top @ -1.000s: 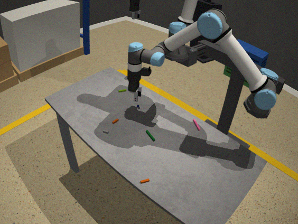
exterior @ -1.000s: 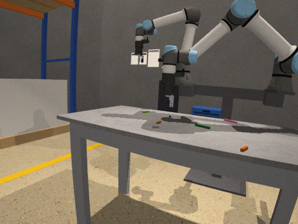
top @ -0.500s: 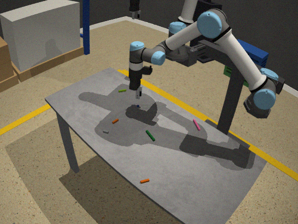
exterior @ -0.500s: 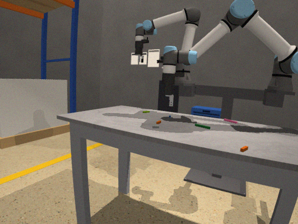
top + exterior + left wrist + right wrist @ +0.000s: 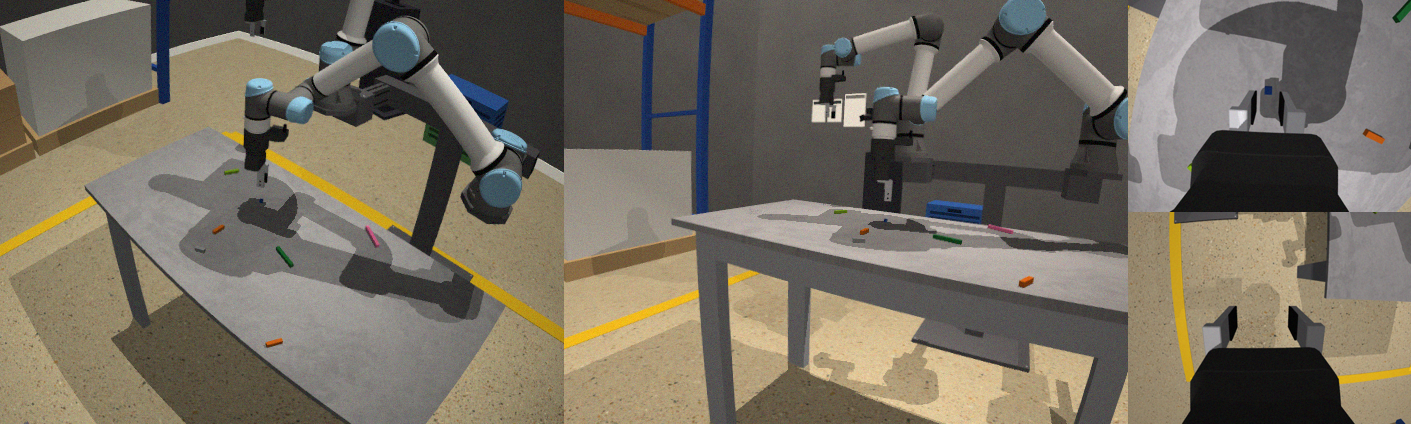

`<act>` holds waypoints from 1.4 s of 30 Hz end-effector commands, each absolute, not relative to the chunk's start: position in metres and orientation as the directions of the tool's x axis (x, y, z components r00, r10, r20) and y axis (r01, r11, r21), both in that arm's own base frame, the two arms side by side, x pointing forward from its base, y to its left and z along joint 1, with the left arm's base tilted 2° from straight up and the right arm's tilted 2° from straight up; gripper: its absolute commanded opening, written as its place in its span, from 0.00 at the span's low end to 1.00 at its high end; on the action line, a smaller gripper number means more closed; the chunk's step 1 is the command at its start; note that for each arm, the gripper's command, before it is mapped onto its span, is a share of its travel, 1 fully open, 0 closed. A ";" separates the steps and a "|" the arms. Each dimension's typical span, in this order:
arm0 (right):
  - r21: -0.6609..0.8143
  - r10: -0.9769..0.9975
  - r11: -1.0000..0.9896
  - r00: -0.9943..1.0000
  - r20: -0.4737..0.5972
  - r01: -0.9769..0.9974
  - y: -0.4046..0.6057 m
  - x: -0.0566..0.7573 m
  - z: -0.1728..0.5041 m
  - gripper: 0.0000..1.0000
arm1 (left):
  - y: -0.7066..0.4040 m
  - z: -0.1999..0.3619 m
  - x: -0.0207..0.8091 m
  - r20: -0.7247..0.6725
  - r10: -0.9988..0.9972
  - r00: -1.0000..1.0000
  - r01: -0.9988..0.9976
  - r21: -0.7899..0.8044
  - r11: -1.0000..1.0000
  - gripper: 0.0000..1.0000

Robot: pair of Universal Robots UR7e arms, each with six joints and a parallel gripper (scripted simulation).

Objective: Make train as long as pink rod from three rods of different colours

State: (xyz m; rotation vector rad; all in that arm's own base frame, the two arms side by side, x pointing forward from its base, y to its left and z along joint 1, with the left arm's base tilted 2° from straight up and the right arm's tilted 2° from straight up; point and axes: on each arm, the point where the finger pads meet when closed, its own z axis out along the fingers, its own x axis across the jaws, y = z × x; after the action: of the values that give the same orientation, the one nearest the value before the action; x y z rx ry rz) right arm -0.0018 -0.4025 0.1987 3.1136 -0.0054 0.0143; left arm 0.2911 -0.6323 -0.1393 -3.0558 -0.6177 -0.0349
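The blue rod (image 5: 261,201) (image 5: 885,220) (image 5: 1268,90) lies on the table below my left gripper (image 5: 262,186) (image 5: 1268,102), which is partly open and empty above it. The lime rod (image 5: 231,171) (image 5: 840,212) lies behind. An orange rod (image 5: 218,229) (image 5: 864,231) (image 5: 1374,136) and the grey rod (image 5: 200,250) (image 5: 858,241) lie apart. A second orange rod (image 5: 274,342) (image 5: 1026,282) lies near the front edge. The pink rod (image 5: 372,236) (image 5: 1000,229) lies near the back edge. My right gripper (image 5: 1262,316) is open and empty, off the table.
The green rod (image 5: 284,256) (image 5: 947,239) lies mid-table, between the blue and pink rods. The table (image 5: 320,370) (image 5: 804,262) has its left end near a pale block (image 5: 85,65) on a pallet. Arm shadows darken the middle of the table.
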 end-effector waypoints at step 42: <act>0.030 -0.003 -1.000 1.000 0.010 -0.004 -0.403 -0.002 0.199 1.00 | -0.632 -0.184 0.292 0.026 0.388 0.921 0.389 -0.016 -0.921 0.54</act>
State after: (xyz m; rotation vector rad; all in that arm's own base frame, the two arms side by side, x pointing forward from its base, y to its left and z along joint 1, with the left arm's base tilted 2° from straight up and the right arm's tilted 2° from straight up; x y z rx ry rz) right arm -0.0018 -0.4025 0.1987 3.1136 -0.0054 0.0143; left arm 0.2920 -0.6312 -0.1842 -3.0553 -0.6176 -0.0348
